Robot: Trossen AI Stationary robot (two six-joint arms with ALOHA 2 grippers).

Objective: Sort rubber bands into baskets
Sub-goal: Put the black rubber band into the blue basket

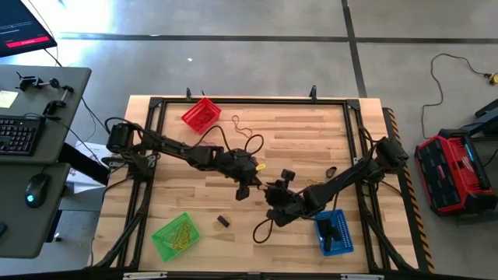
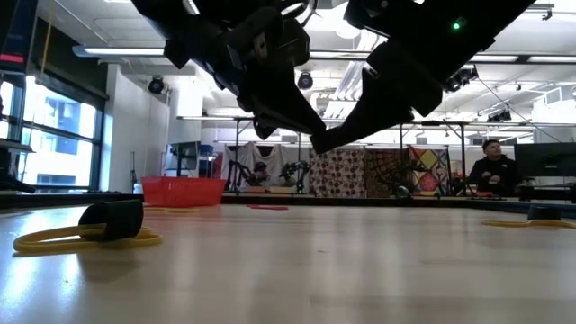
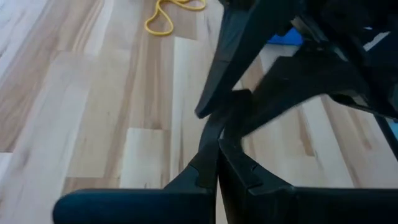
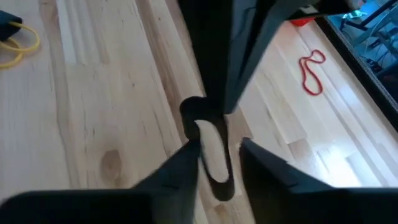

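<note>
Near the table's centre, the left gripper (image 4: 214, 93), pinched on a black rubber band (image 4: 211, 149), is offering its limp, stretchy loop; the right gripper (image 4: 221, 155), jaws parted, is straddling one strand; blue basket (image 1: 336, 232) is waiting at five o'clock

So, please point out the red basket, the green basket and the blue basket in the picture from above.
red basket (image 1: 201, 114), high view, on its perforated floor near the middle.
green basket (image 1: 164, 241), high view, on the floor, left of the yellow bands.
blue basket (image 1: 340, 236), high view, on its visible floor, below the right arm.
</note>
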